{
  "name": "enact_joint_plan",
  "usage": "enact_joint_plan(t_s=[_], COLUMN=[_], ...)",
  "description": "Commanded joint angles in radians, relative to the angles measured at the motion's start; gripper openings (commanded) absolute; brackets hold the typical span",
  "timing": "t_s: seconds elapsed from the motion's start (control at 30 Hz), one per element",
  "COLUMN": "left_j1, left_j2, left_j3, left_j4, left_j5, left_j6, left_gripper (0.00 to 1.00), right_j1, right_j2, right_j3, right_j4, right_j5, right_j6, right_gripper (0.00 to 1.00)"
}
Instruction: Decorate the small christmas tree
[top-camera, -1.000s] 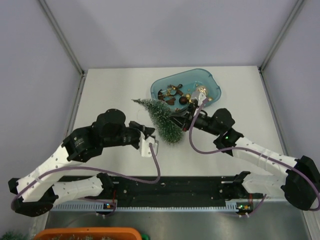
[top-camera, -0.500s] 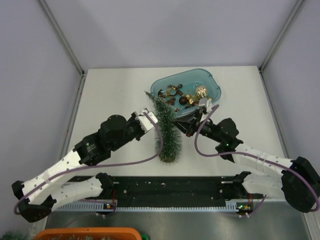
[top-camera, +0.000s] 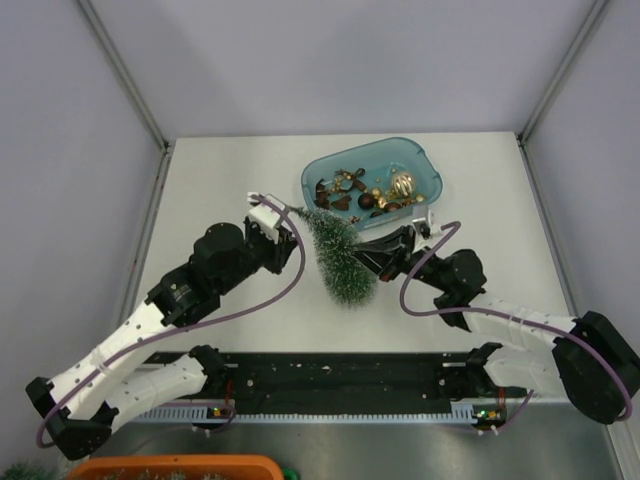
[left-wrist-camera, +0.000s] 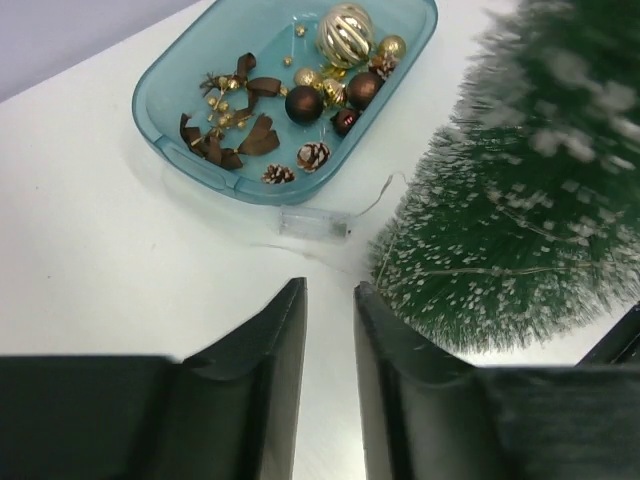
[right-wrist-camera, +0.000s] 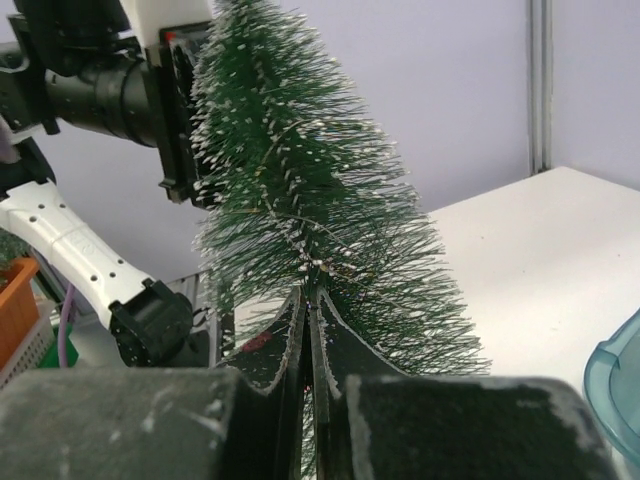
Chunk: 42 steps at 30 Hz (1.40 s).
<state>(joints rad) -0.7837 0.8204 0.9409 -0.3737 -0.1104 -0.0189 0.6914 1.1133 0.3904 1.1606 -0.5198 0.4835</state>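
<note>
The small christmas tree (top-camera: 338, 255) leans with its tip toward the far left, just in front of the blue tray. A thin light wire is wound round it. My right gripper (top-camera: 364, 250) is shut on its lower part, and in the right wrist view the fingertips (right-wrist-camera: 310, 295) are buried in the bristles (right-wrist-camera: 300, 190). My left gripper (top-camera: 288, 228) is beside the tree's tip, with its jaws a little apart and empty (left-wrist-camera: 330, 290). The tree (left-wrist-camera: 520, 200) fills the right of the left wrist view. A clear battery box (left-wrist-camera: 315, 222) lies on the table, wired to the tree.
The translucent blue oval tray (top-camera: 430, 170) at the back holds a gold ball (top-camera: 402, 184), brown balls, pine cones and brown bows. It also shows in the left wrist view (left-wrist-camera: 165, 110). An orange bin (top-camera: 170, 466) sits below the table's near edge.
The tree's base has swung right and its tip now points far left. My left gripper has opened a little beside the tree's tip. My right gripper has stayed on the tree.
</note>
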Motion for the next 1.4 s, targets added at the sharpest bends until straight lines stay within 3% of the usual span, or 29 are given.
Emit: enact_joint_plan(t_s=[0.0, 0.37, 0.53, 0.67, 0.73, 0.8, 0.83, 1.1, 1.37], left_j1=[0.011, 0.032, 0.035, 0.049, 0.072, 0.099, 0.112, 0.193, 0.253], left_j2=[-0.009, 0.022, 0.026, 0.008, -0.013, -0.046, -0.058, -0.138, -0.199], left_j3=[-0.028, 0.016, -0.001, -0.019, -0.019, -0.027, -0.027, 0.004, -0.008], left_j4=[0.059, 0.194, 0.237, 0.21, 0.173, 0.151, 0.148, 0.111, 0.073], left_j5=[0.069, 0.106, 0.17, 0.12, 0.052, -0.018, -0.035, 0.218, 0.245], left_j6=[-0.098, -0.093, -0.095, -0.04, -0.027, -0.042, -0.047, -0.032, -0.001], left_gripper=[0.43, 0.51, 0.52, 0.55, 0.66, 0.94, 0.96, 0.99, 0.99], right_j1=[-0.007, -0.007, -0.007, -0.007, -0.007, -0.007, -0.007, -0.007, -0.007], right_j2=[0.011, 0.062, 0.123, 0.129, 0.123, 0.117, 0.117, 0.155, 0.187], right_j3=[-0.001, 0.007, 0.001, 0.004, 0.011, 0.022, 0.03, 0.133, 0.134], right_j4=[0.166, 0.231, 0.35, 0.344, 0.314, 0.289, 0.281, 0.225, 0.228], right_j5=[-0.063, -0.123, -0.141, -0.135, -0.14, -0.146, -0.146, -0.189, -0.229], right_j6=[0.026, 0.066, 0.138, 0.135, 0.112, 0.095, 0.089, 0.053, 0.061], right_gripper=[0.0, 0.0, 0.0, 0.0, 0.0, 0.0, 0.0, 0.0, 0.0])
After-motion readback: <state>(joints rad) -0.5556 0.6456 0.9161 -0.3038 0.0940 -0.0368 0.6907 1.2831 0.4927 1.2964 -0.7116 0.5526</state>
